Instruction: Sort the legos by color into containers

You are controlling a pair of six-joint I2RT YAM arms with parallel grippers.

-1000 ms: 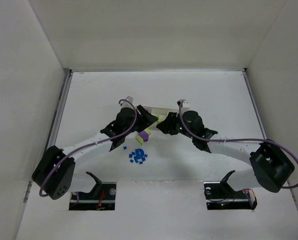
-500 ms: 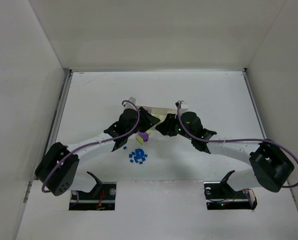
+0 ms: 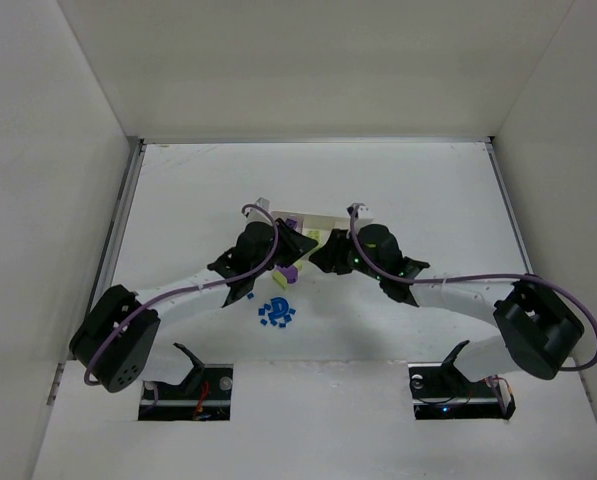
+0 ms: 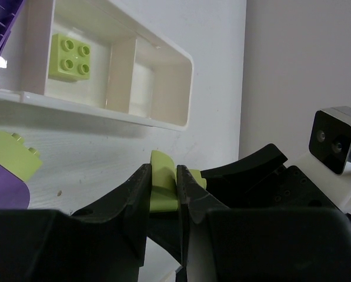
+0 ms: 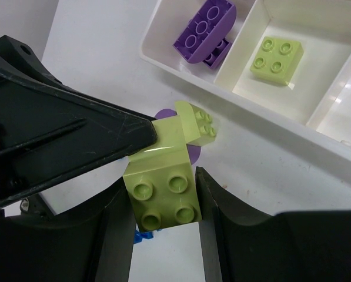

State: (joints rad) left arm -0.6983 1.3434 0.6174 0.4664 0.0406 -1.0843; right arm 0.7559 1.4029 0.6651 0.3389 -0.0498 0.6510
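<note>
Two claws meet over the middle of the worktop (image 3: 428, 190), and both grip one thing. The left claw (image 4: 163, 179) is nearly closed, its fingers pinching one end of a yellow-green held brick (image 5: 165, 202). The right claw (image 5: 162, 183) stands partly open, with a finger pressed against each side of the other end. The held brick is off the worktop, just in front of the tray (image 5: 263, 113). Its long axis runs from one claw to the other. Its four studs face back toward the right wrist camera, and a smooth side faces up.

The tray is one long piece with three compartments. Its long axis runs left to right across the worktop in the overhead view.

- **End compartment:** one purple brick (image 5: 206, 29) with a rounded end lies tilted, studs up. Something darker is under it, and I cannot tell whether that is a second piece.
- **Middle compartment:** one square yellow-green brick (image 5: 276, 59) lies flat, its four studs pointing up.

On the worktop just beside the tray's near wall is one two-colour group (image 5: 197, 124), a purple piece between two yellow-green ones. It lies to the left and in front of the held brick, and its small studs point to the side.

Nearer the arm bases is one loose cluster of blue pieces (image 3: 276, 313), too small to count.
</note>
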